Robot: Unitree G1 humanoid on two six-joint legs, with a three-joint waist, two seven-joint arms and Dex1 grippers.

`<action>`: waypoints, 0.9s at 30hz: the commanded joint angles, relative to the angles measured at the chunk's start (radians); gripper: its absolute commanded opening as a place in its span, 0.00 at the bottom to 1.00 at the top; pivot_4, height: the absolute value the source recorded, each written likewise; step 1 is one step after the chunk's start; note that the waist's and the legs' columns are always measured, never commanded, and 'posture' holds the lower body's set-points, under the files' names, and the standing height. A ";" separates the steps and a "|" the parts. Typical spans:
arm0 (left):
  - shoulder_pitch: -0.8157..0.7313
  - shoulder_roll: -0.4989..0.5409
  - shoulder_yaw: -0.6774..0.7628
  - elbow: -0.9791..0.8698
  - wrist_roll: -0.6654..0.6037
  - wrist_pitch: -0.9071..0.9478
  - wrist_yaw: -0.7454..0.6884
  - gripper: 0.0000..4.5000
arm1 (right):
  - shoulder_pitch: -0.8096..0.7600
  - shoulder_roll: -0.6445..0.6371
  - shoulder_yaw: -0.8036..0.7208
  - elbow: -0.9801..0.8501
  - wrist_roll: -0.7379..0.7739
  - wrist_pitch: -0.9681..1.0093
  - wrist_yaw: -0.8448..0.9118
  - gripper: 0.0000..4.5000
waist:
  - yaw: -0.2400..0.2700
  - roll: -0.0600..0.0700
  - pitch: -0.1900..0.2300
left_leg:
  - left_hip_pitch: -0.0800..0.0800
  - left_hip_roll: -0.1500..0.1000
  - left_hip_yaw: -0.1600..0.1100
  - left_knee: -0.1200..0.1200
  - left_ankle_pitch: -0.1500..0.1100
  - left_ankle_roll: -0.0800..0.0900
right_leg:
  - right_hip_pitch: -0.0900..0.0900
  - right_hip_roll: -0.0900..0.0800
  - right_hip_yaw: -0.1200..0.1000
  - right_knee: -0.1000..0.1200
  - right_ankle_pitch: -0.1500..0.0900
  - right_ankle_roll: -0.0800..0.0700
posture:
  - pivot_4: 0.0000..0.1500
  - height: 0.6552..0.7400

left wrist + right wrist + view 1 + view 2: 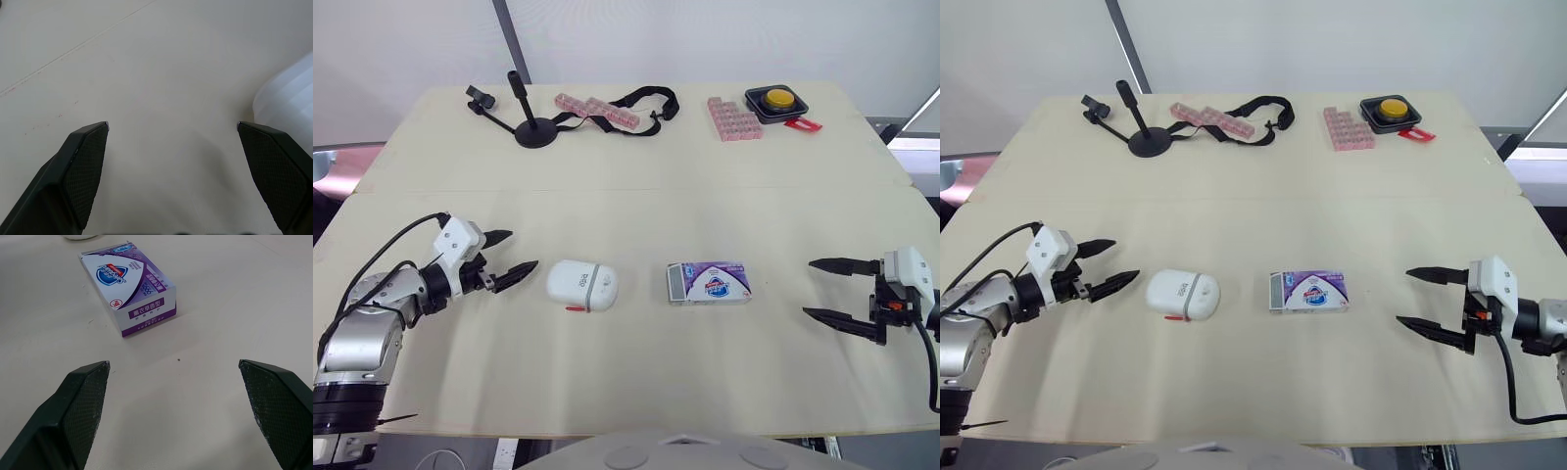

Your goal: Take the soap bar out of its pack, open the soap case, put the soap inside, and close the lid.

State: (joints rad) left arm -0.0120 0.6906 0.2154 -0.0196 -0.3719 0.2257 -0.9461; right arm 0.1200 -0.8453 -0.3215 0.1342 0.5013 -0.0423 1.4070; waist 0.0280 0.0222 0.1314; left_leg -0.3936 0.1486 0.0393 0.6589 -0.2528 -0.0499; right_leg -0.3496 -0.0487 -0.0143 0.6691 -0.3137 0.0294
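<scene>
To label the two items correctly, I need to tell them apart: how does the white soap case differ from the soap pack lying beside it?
The soap case is plain white with rounded ends; the soap pack is a purple and white printed box with straight edges. The soap case lies nearer the left gripper, the soap pack nearer the right gripper. Both lie flat on the table, apart, shut and not held.

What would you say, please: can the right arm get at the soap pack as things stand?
Probably yes. The right gripper is open and points at the soap pack across the table, with nothing lying between them. The soap case sits beyond the pack, out of the way.
</scene>
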 commanded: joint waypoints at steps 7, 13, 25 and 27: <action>-0.033 0.003 0.016 0.011 -0.016 -0.013 -0.003 1.00 | -0.010 -0.023 -0.019 0.007 -0.001 0.002 0.004 1.00 | 0.000 0.000 0.000 | 0.000 0.000 0.000 0.000 0.000 0.000 | 0.000 0.000 0.000 0.000 0.000 0.000 | 1.00 0.93; -0.047 0.008 0.022 0.020 -0.024 -0.017 -0.014 1.00 | -0.028 -0.023 -0.017 0.024 -0.004 -0.003 0.004 1.00 | 0.000 0.000 0.000 | 0.000 0.000 0.000 0.000 0.000 0.000 | 0.000 0.000 0.000 0.000 0.000 0.000 | 1.00 0.93; -0.085 0.006 -0.053 -0.267 -0.167 0.074 -0.121 1.00 | -0.160 -0.103 0.072 -0.134 0.020 0.119 0.060 1.00 | -0.002 0.000 0.000 | 0.000 0.000 0.000 0.001 0.001 0.001 | -0.001 0.001 0.000 0.002 0.001 0.003 | 1.00 0.93; -0.067 0.011 -0.076 -0.303 -0.175 0.071 -0.152 1.00 | -0.168 -0.115 0.107 -0.204 0.019 0.180 0.046 1.00 | -0.001 0.001 0.000 | 0.000 0.001 0.000 0.000 0.001 0.001 | -0.001 0.001 0.000 0.003 0.002 0.003 | 1.00 0.93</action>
State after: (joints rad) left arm -0.0968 0.6863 0.1434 -0.2757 -0.5209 0.2990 -1.0695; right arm -0.0377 -0.9356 -0.2249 0.0001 0.4991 0.0899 1.4566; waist 0.0269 0.0228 0.1311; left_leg -0.3936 0.1494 0.0391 0.6593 -0.2519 -0.0488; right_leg -0.3505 -0.0471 -0.0141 0.6716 -0.3122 0.0322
